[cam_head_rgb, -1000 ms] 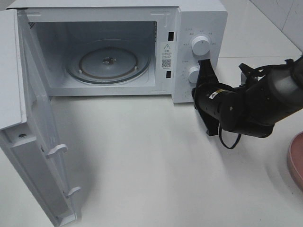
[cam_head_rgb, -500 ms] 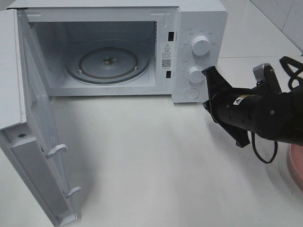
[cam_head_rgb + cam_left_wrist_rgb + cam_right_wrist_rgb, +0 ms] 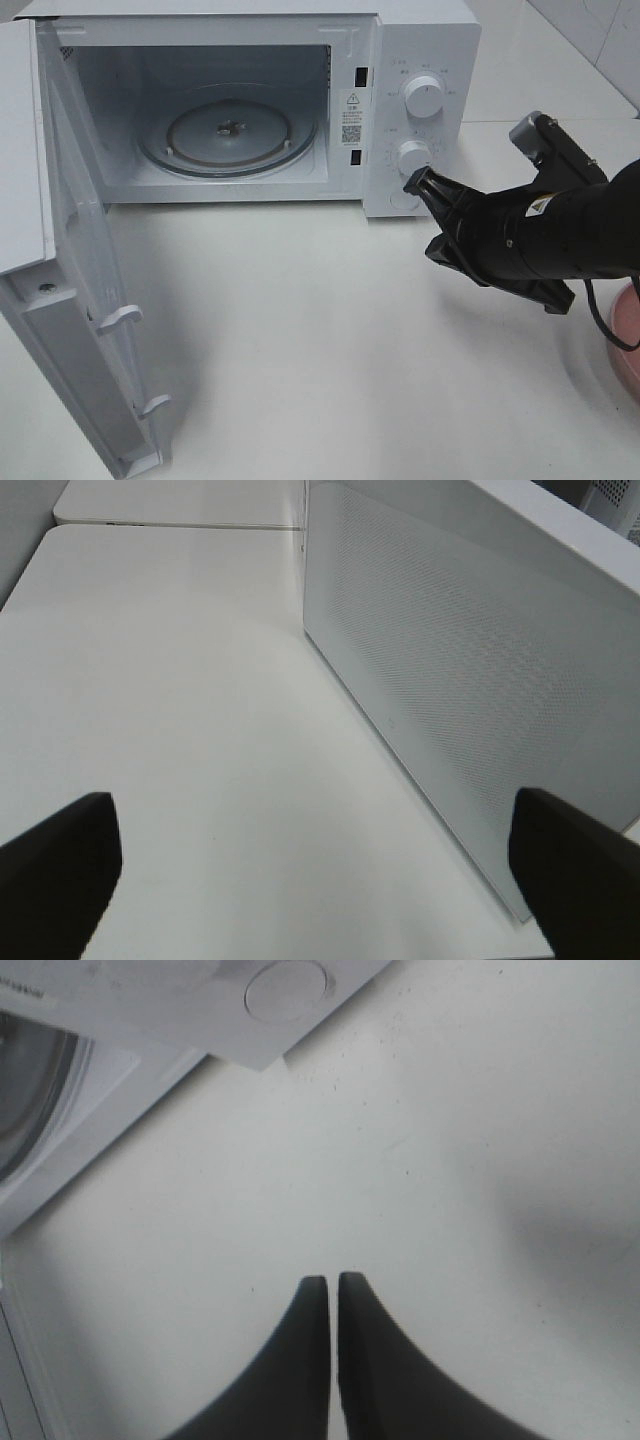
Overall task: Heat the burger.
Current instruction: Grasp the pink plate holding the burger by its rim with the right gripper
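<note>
Well, the microwave door hangs wide open on the left, and the left gripper is spread wide just beside its outer face. The turntable sits bare. Over the last second the right gripper, fingers pressed together and empty, has swung round, its tip now by the panel's round button. There's no burger in sight, only a pink plate at the far right edge, so I'd say loading hasn't started.
</note>
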Motion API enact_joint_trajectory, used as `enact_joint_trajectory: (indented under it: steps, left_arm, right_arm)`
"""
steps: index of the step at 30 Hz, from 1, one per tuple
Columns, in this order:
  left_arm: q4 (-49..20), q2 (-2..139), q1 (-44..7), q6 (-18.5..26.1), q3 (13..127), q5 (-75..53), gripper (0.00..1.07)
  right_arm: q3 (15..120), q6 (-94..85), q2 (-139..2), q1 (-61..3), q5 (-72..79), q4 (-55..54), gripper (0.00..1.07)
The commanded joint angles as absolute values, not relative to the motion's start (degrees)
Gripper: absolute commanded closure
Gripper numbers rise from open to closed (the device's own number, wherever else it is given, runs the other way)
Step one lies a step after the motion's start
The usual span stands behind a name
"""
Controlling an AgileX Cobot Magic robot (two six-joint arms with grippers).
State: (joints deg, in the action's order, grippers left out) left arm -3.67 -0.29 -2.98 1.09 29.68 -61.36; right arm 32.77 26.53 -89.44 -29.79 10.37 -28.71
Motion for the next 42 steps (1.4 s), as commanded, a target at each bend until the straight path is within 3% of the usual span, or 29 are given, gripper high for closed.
enact_joint_trajectory:
  steps: [1, 13, 33, 42]
  left_arm:
    - [-3.78, -1.38, -3.27, 1.20, 29.62, -61.54, 0.09]
    - [-3.78, -1.38, -3.27, 1.20, 29.62, -61.54, 0.09]
    - [-3.78, -1.38, -3.27, 1.20, 29.62, -61.54, 0.09]
    - [-3.78, -1.38, -3.27, 1.20, 29.62, -61.54, 0.09]
  right_arm:
    - [32.66, 21.77, -86.80, -29.56, 6.65, -25.15, 1.04]
    - [32.72, 20.51, -80.56, -29.56, -6.53, -5.33, 1.01]
    - [33.92, 20.51, -76.26, -29.51, -32.26, 13.35, 0.93]
    - [37.70, 20.51, -75.46, -29.51, -41.14, 18.22, 0.79]
